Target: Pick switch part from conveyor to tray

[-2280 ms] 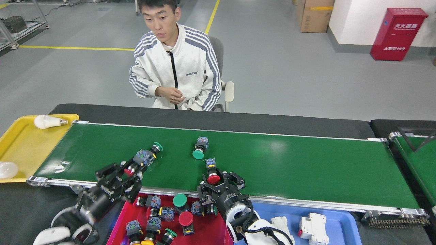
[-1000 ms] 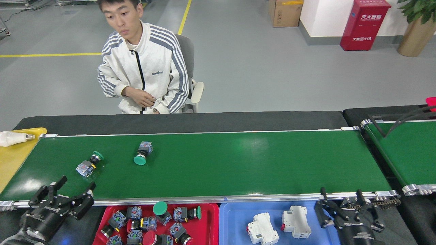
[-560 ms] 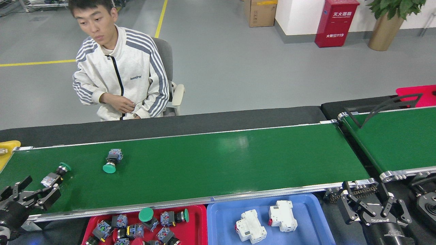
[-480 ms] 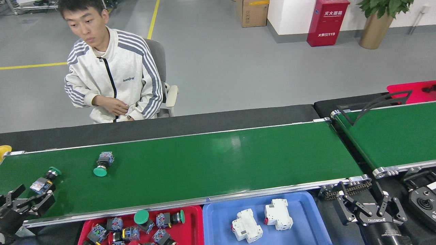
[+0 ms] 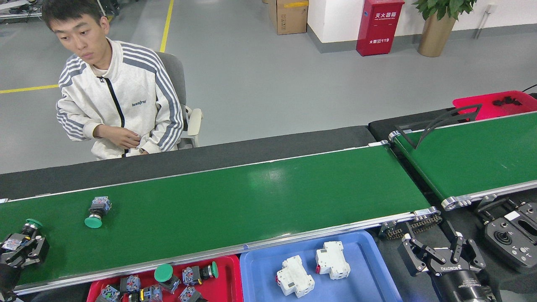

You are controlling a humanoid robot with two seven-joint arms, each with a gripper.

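The conveyor [image 5: 260, 197] runs across the middle of the head view. Two switch parts lie on it. One with a green mushroom cap [image 5: 95, 213] sits left of centre. A smaller green-capped one [image 5: 20, 237] is at the far left edge. My left gripper [image 5: 21, 253] is closing on that smaller part, with its black fingers [image 5: 37, 248] on either side of the part's grey body. The red tray [image 5: 228, 268] below the near rail holds several switch parts. My right gripper [image 5: 438, 255] stands open and empty over the black table, right of the blue tray.
The blue tray [image 5: 377, 277] holds two white breakers [image 5: 331, 259]. A second green belt [image 5: 474, 155] with a black bar [image 5: 440, 121] lies at the right, with a red bin [image 5: 478, 105] behind it. A black controller [image 5: 509, 233] sits near my right gripper. A person [image 5: 113, 105] sits behind the conveyor.
The view has swung right, so everything has shifted left in frame. My left gripper came down onto the belt around the leftmost switch part. The right gripper opened.
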